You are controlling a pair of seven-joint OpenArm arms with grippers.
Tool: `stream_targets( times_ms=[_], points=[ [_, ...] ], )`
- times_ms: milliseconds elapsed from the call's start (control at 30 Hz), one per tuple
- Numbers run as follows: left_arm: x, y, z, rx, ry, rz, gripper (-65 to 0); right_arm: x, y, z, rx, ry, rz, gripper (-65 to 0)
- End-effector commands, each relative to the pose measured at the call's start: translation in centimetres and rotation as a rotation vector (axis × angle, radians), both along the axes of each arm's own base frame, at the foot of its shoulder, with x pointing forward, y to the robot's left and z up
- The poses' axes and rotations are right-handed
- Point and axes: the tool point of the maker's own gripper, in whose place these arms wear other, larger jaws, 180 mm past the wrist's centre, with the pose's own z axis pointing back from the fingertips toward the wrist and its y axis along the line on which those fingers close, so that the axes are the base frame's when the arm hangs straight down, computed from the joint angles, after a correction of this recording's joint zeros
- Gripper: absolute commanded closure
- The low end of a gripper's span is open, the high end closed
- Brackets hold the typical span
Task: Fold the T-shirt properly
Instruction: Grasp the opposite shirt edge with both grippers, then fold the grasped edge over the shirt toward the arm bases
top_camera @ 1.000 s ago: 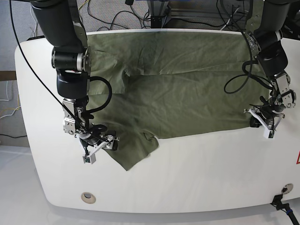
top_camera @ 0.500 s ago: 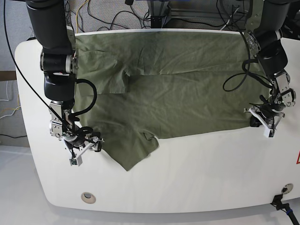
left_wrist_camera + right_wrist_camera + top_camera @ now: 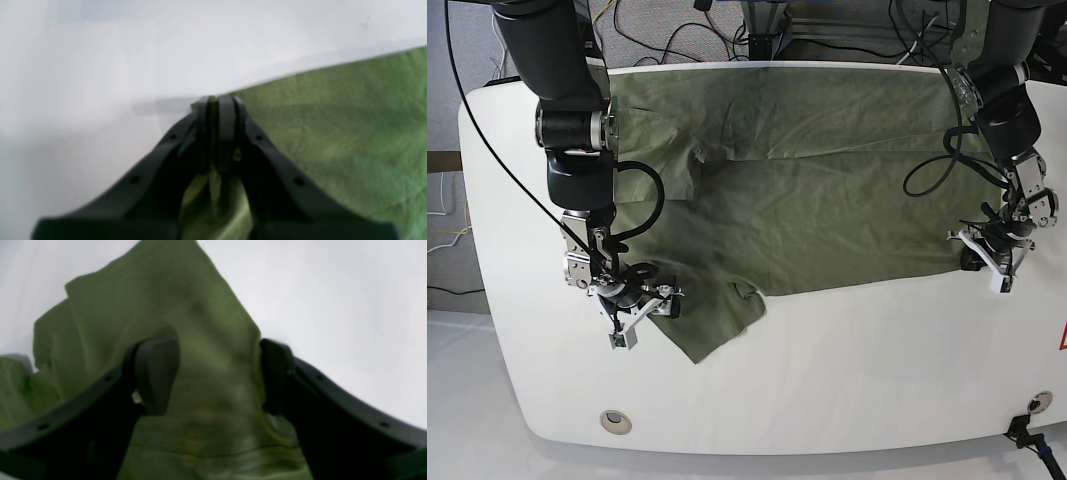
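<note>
Olive-green T-shirt (image 3: 807,190), half-folded, wrinkled, across white table's far half

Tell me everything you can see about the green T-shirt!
The T-shirt is plain olive green, soft-looking and wrinkly. It lies spread across the white table, partly folded over itself, with a sleeve sticking out toward the front. The left hand is pinched shut on its corner at the edge. The right hand is open over the sleeve, not gripping it.
</note>
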Motion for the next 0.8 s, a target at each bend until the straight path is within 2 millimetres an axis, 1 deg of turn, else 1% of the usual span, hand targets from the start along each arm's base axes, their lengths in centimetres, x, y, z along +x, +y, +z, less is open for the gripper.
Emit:
stream_targets(
  times_ms=[0, 33, 67, 100, 133, 200, 233, 367, 433, 467, 500, 533, 567, 667, 767],
  points=[
    [0.0, 1.0, 0.4, 0.039, 0.022, -0.004, 0.0, 1.9, 0.6, 2.5, 0.016, -0.068, 0.003, -39.5],
    [0.0, 1.0, 0.4, 0.039, 0.022, -0.004, 0.0, 1.9, 0.7, 2.5, 0.017, -0.068, 0.004, -39.0],
    [0.0, 1.0, 0.4, 0.039, 0.022, -0.004, 0.0, 1.9, 0.7, 2.5, 0.017, -0.069, 0.004, -36.5],
    [0.0, 1.0, 0.4, 0.039, 0.022, -0.004, 0.0, 1.9, 0.7, 2.5, 0.017, -0.069, 0.004, -31.6],
    [0.0, 1.0, 0.4, 0.039, 0.021, -0.004, 0.0, 1.9, 0.7, 2.6, 0.018, -0.071, 0.005, -24.8],
    [0.0, 1.0, 0.4, 0.039, 0.021, -0.004, 0.0, 1.9, 0.7, 2.6, 0.018, -0.071, 0.005, -6.8],
    [0.0, 1.0, 0.4, 0.039, 0.021, -0.004, 0.0, 2.0, 0.7, 2.6, 0.018, -0.073, 0.005, 0.0],
    [0.1, 1.0, 0.5, 0.037, 0.016, -0.001, 0.0, 2.1, 0.8, 2.9, 0.019, -0.080, 0.012, 0.0],
    [0.3, 1.0, 0.8, 0.037, 0.006, 0.000, 0.0, 2.9, 0.9, 4.6, 0.009, -0.123, 0.022, 0.0],
    [0.7, 1.2, 1.6, 0.048, -0.017, 0.001, 0.0, 3.0, 1.0, 5.4, -0.001, -0.133, 0.033, 0.0],
    [1.2, 1.2, 2.5, 0.047, -0.049, 0.004, 0.0, 2.8, 1.1, 5.8, -0.015, -0.128, 0.048, 0.0],
    [1.4, 1.3, 3.3, 0.037, -0.079, 0.011, 0.0, 2.7, 1.2, 6.7, -0.030, -0.138, 0.061, 0.0],
    [1.3, 1.2, 3.6, 0.030, -0.097, 0.014, 0.0, 2.7, 1.3, 7.9, -0.048, -0.157, 0.076, 0.0],
    [1.5, 1.4, 5.6, 0.037, -0.164, 0.015, 0.0, 1.2, 1.7, 9.7, -0.102, -0.173, 0.112, 0.0],
    [1.2, 1.5, 7.2, 0.065, -0.215, 0.006, 0.0, -0.8, 1.9, 10.8, -0.148, -0.177, 0.141, 0.0]
  ],
)
